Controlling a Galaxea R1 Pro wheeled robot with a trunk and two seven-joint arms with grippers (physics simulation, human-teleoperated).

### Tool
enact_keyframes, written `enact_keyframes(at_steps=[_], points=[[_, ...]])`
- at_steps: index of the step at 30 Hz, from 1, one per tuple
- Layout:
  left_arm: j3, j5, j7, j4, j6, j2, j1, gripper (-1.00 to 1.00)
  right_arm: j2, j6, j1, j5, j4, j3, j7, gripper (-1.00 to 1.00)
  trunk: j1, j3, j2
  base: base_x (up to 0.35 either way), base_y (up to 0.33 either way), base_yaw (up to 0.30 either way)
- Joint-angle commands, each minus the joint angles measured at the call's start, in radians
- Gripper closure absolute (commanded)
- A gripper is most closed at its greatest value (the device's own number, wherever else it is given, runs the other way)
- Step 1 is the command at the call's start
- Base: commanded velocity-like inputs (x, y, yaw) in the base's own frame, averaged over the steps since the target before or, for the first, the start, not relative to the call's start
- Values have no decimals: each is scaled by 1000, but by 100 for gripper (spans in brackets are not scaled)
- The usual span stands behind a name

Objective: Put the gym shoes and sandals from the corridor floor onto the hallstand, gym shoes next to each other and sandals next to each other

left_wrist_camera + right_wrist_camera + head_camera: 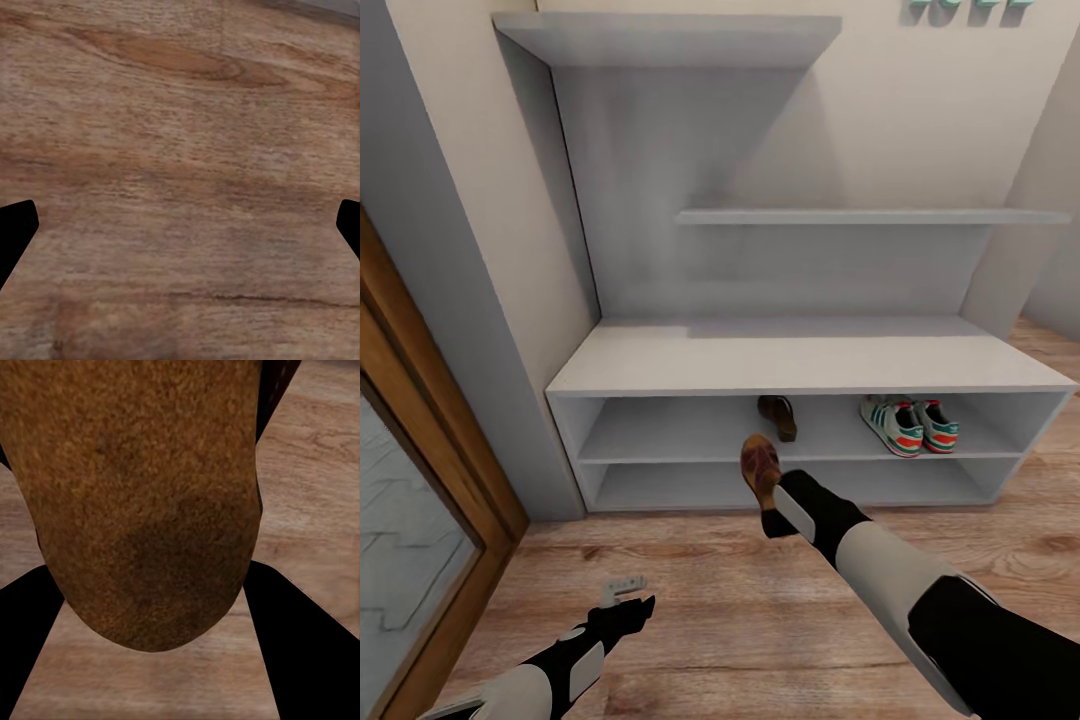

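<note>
I am gripping the second sandal (760, 468) in my right gripper (772, 500), fingers closed on its heel end so the toe points forward and up toward the hallstand (810, 360). In the right wrist view the brown sole (150, 502) spreads between my dark fingers (300, 645), with the corridor floor (315, 457) beneath. I judge I hold it this way so the toe can enter the shelf first.

Its mate, the other sandal (778, 416), already lies in the upper compartment, near the middle. The two gym shoes (908, 424) sit side by side to its right on the same shelf, apart from it.

The carried sandal hangs in front of the shelf's front edge, just left of its mate. The room left of the shelved sandal is open and wide, so that looks like the place to slide in; the bench top's lip above is the edge I must pass under.

My left gripper (622, 596) hovers low over bare floor planks (180, 150), well apart, fingers spread and holding nothing.
</note>
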Motion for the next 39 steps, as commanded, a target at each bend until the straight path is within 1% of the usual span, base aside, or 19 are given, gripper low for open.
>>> enact_keyframes(at_steps=[1,11,13,15,17,22,29,39], points=[[8,-6,-3,1,-3,0,0,-100,-1,-2,-1,-11,4,7,-2,100,0,-1,0,0,1,0],[7,-10,-5,1,-1,0,0,-100,-1,-7,-1,-11,13,7,8,100,0,-1,0,1,0,0],[4,-13,-3,0,44,0,0,-100,-1,-8,-1,-11,13,7,8,100,0,-1,0,46,0,0],[-1,-16,1,-1,148,0,0,-100,-1,-8,-1,-11,13,7,8,100,0,-1,0,28,0,0],[-6,-20,3,-2,187,0,0,-100,-1,-8,-1,-11,12,7,8,100,0,-1,0,16,0,0],[-19,-32,6,-5,244,0,0,-100,-1,-7,-1,-11,10,7,8,100,0,-1,0,8,0,0],[-21,-36,8,-24,254,0,0,-100,-1,-6,-1,-11,9,7,8,100,0,-1,0,134,0,0],[-19,-36,8,-28,255,0,0,-100,-1,-6,-1,-11,9,7,8,100,0,-1,0,126,0,0]])
